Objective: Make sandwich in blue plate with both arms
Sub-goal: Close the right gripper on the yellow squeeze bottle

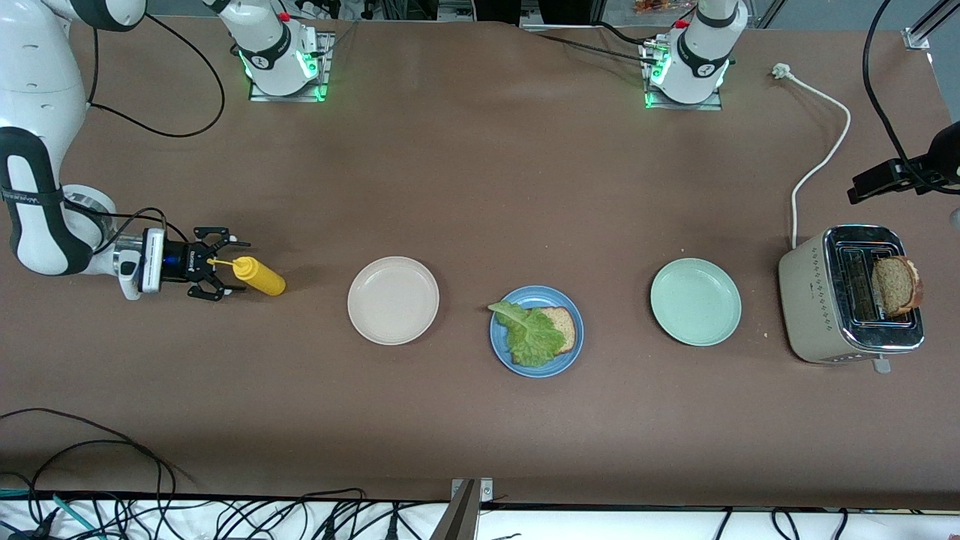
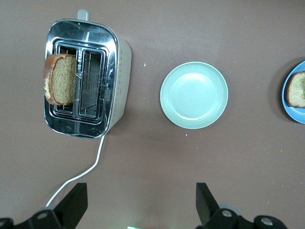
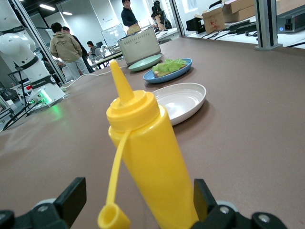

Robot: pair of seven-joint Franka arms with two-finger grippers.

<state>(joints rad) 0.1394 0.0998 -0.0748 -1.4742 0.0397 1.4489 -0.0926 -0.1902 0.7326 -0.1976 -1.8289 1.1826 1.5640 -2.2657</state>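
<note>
The blue plate (image 1: pixel 577 345) lies mid-table and holds one brown bread slice (image 1: pixel 564 327) with a green lettuce leaf (image 1: pixel 532 335) on it. A second bread slice (image 1: pixel 896 285) stands in the toaster (image 1: pixel 825 300); it also shows in the left wrist view (image 2: pixel 59 78). My right gripper (image 1: pixel 214 274) is low at the right arm's end of the table, open, its fingers on either side of a yellow squeeze bottle (image 1: pixel 259 276) that fills the right wrist view (image 3: pixel 152 157). My left gripper (image 1: pixel 870 184) is open and empty in the left wrist view (image 2: pixel 141 191), high over the table beside the toaster (image 2: pixel 116 71).
A beige plate (image 1: pixel 393 300) lies between the bottle and the blue plate. A mint-green plate (image 1: pixel 695 301) lies between the blue plate and the toaster. The toaster's white cable (image 1: pixel 821 150) runs away from the front camera. Loose cables hang along the table's near edge.
</note>
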